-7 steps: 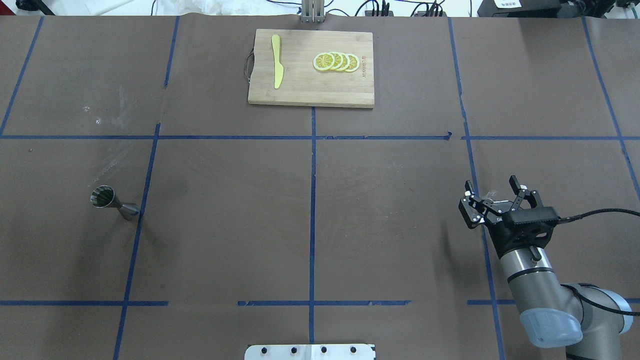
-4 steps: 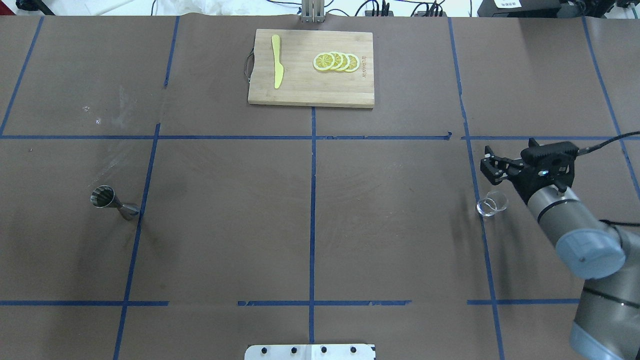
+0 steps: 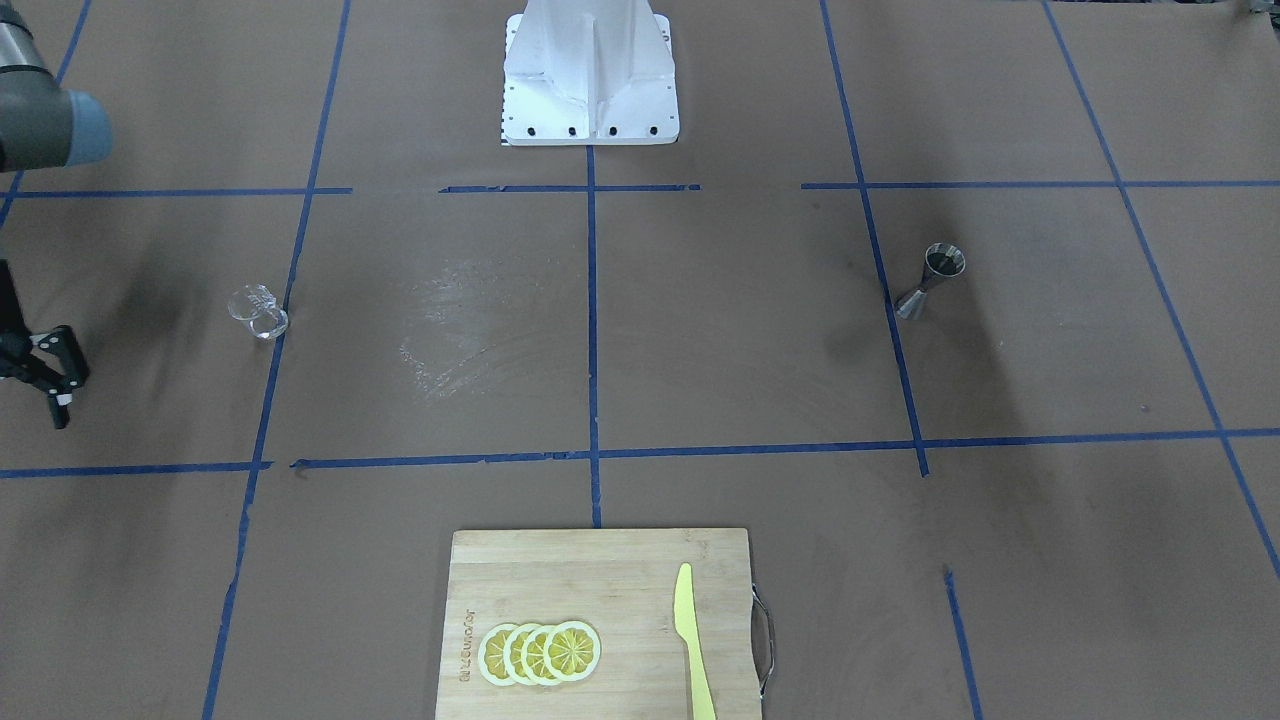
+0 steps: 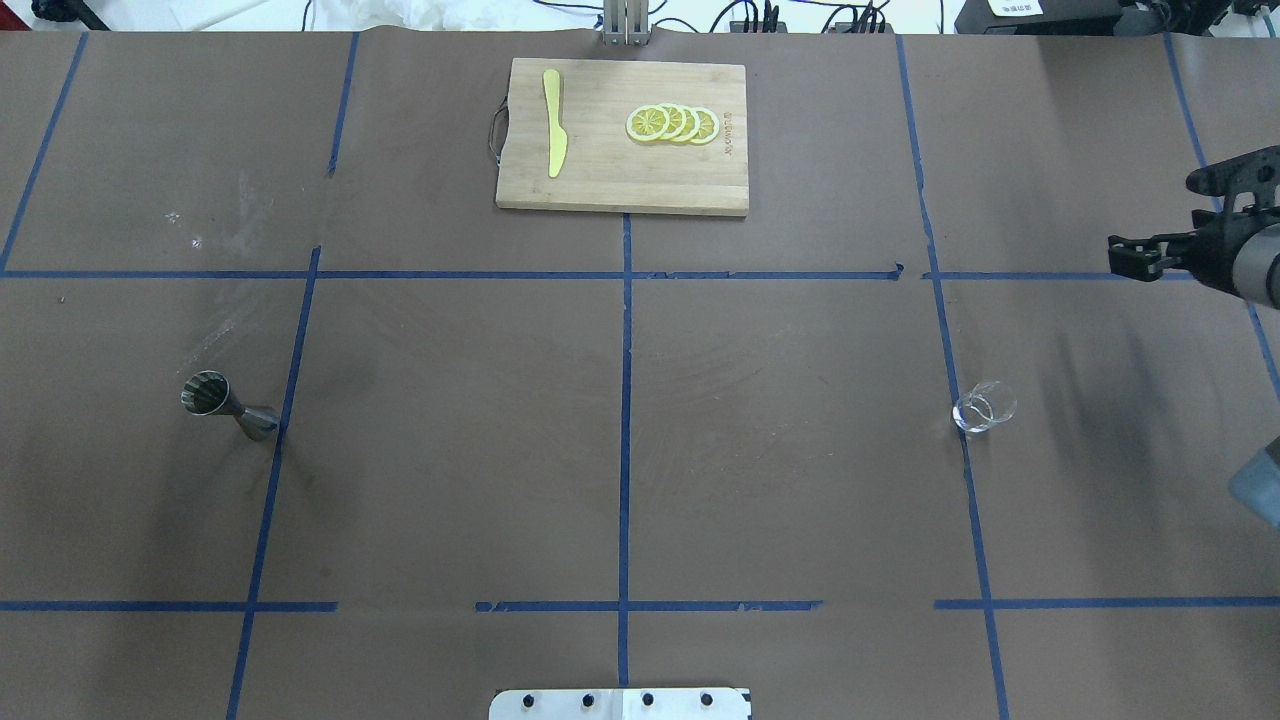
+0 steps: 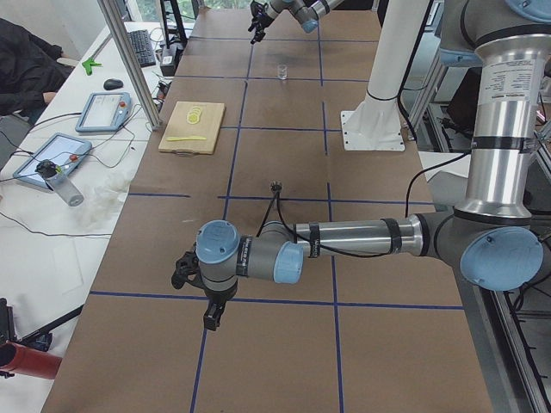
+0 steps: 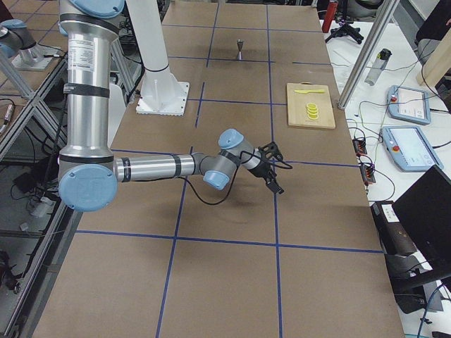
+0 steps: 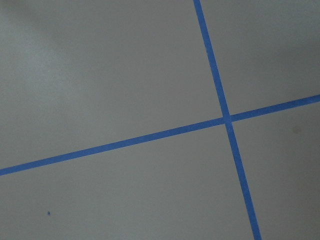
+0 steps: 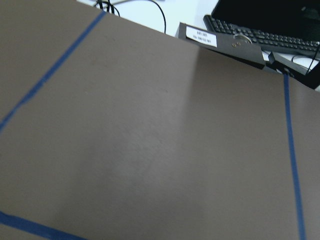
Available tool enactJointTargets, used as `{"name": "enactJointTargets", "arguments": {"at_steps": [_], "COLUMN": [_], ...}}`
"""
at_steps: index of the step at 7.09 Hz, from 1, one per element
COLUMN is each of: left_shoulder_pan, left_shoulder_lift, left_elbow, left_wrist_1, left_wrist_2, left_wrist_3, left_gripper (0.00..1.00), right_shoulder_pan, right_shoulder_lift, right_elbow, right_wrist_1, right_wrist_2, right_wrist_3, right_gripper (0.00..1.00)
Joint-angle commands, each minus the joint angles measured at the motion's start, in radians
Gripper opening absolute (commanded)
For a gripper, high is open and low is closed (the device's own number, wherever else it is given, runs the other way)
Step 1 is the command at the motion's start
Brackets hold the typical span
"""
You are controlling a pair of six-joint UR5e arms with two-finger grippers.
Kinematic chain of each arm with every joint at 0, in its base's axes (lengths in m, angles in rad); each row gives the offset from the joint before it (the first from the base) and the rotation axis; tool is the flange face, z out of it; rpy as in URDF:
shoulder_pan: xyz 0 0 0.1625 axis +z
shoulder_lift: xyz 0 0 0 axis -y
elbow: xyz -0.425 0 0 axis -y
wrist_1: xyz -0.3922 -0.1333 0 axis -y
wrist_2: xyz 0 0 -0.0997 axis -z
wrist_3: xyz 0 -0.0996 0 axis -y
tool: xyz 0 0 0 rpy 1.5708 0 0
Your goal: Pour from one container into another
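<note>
The clear glass cup (image 4: 983,410) (image 3: 258,311) stands alone on the brown table, on the robot's right side. Far across on the robot's left stands the metal hourglass jigger (image 4: 228,404) (image 3: 930,280). My right gripper (image 4: 1135,256) (image 3: 60,380) hovers open and holds nothing, well off to the side of the cup near the table's end. The left gripper (image 5: 196,297) shows only in the exterior left view, high over the table's near end, and it is open. Both wrist views show bare table and blue tape.
A wooden cutting board (image 4: 600,180) with lemon slices (image 4: 672,123) and a yellow knife (image 4: 553,122) lies at the far middle edge. The white robot base (image 3: 590,70) sits at the near middle. Blue tape lines grid the table.
The right gripper, which stood around the glass cup, has drawn away to the right and farther out, leaving the cup standing. The jigger has not moved.
</note>
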Motion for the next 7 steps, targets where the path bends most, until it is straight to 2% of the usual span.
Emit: {"name": "enactJointTargets", "arguments": {"at_steps": [1, 2, 3, 4, 5, 6, 7], "left_shoulder_pan": [0.0, 0.0, 0.0, 0.0, 0.0, 0.0, 0.0], "left_shoulder_lift": [0.006, 0.009, 0.011, 0.011, 0.012, 0.012, 0.014], "left_elbow": [0.007, 0.015, 0.015, 0.016, 0.018, 0.018, 0.016], "left_wrist_1": [-0.022, -0.041, -0.043, -0.043, -0.043, -0.043, -0.043], "left_wrist_2": [0.0, 0.0, 0.0, 0.0, 0.0, 0.0, 0.002], "left_wrist_3": [-0.001, -0.001, -0.001, -0.002, -0.002, -0.002, -0.002], "left_gripper": [1.0, 1.0, 1.0, 1.0, 1.0, 1.0, 1.0], "right_shoulder_pan": [0.261, 0.37, 0.459, 0.531, 0.559, 0.563, 0.563], "right_shoulder_lift": [0.016, 0.045, 0.068, 0.068, 0.067, 0.059, -0.012], "right_elbow": [-0.066, -0.064, -0.055, -0.04, -0.005, 0.029, 0.035], "right_wrist_1": [-0.153, -0.307, -0.479, -0.597, -0.693, -0.809, -0.806], "right_wrist_2": [0.314, 0.455, 0.557, 0.612, 0.636, 0.613, 0.589], "right_wrist_3": [-0.277, -0.393, -0.525, -0.593, -0.62, -0.621, -0.615], "right_gripper": [1.0, 1.0, 1.0, 1.0, 1.0, 1.0, 1.0]}}
